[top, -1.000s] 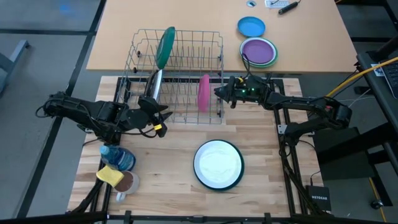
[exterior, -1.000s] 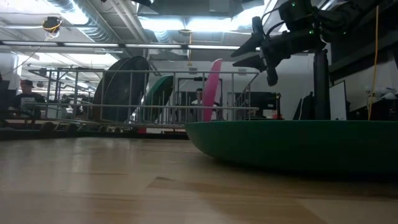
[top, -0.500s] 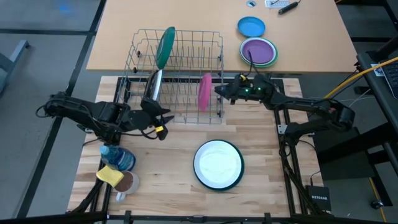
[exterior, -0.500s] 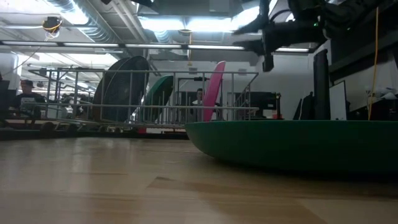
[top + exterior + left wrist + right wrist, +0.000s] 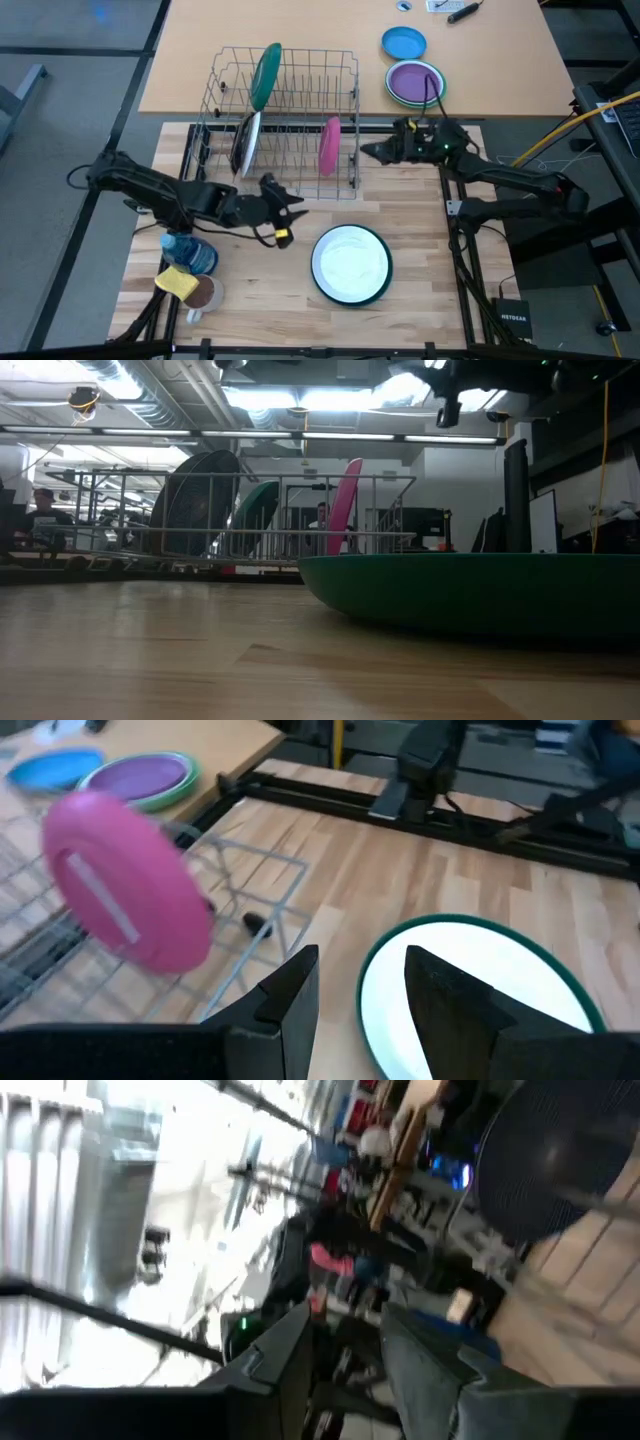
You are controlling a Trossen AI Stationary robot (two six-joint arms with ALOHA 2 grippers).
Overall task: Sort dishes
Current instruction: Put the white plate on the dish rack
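A wire dish rack (image 5: 282, 118) holds four dishes standing on edge between its wires: a green one (image 5: 266, 74), a dark one, a white one (image 5: 245, 142) and a pink one (image 5: 328, 146). The large white green-rimmed plate (image 5: 350, 264) lies flat on the table in front of the rack. My left gripper (image 5: 292, 205) is open and empty between the rack and the plate; its wrist view (image 5: 362, 982) shows the pink dish (image 5: 130, 885) and the plate (image 5: 470, 982). My right gripper (image 5: 366, 152) is open and empty, raised to the right of the pink dish.
A small blue dish (image 5: 404, 43) and a purple dish with a pale green rim (image 5: 416, 83) lie on the far tabletop. A blue water bottle, a yellow sponge (image 5: 177, 282) and a brown cup (image 5: 205, 292) sit at the near left corner.
My left gripper has gone from the rack's near side toward the table's right edge and the white plate. My right gripper has drawn back from the pink dish toward the right and risen. The dishes have stayed in place.
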